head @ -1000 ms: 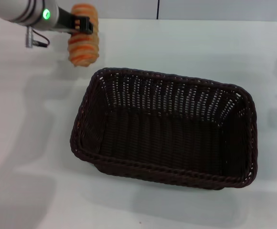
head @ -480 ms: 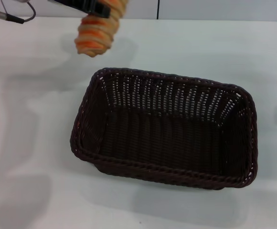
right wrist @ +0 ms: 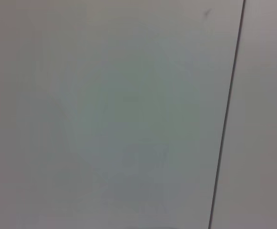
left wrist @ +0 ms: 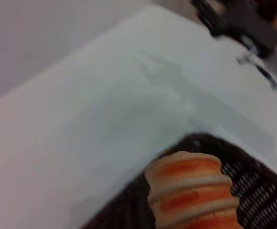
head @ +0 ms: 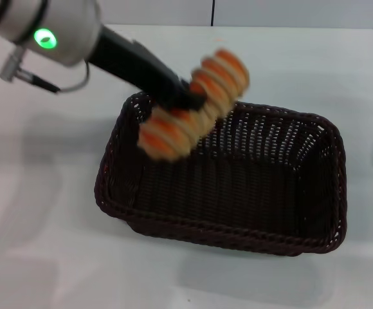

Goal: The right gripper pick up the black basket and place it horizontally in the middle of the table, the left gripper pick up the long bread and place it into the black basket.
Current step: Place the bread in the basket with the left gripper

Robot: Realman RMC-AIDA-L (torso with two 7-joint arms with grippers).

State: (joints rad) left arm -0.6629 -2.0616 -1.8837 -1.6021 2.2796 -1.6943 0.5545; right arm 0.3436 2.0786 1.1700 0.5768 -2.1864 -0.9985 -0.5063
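The long bread (head: 193, 106), a tan loaf with orange stripes, hangs tilted above the back-left part of the black basket (head: 238, 237). My left gripper (head: 185, 100) is shut on the loaf's middle, its arm with the green light reaching in from the upper left. The left wrist view shows one end of the long bread (left wrist: 191, 191) over the basket's woven rim (left wrist: 255, 188). The basket lies lengthwise across the middle of the white table (head: 45, 251). The right gripper (left wrist: 236, 21) is parked far off beyond the basket, near its arm's blue light, and is blurred.
White tabletop surrounds the basket on all sides. A dark vertical seam (head: 212, 13) marks the wall behind the table. The right wrist view holds only a pale surface with a dark line (right wrist: 227, 114).
The left arm has swung the bread from the table's back-left corner rightward and up, so it now hangs over the basket's back-left part. The basket has not moved.
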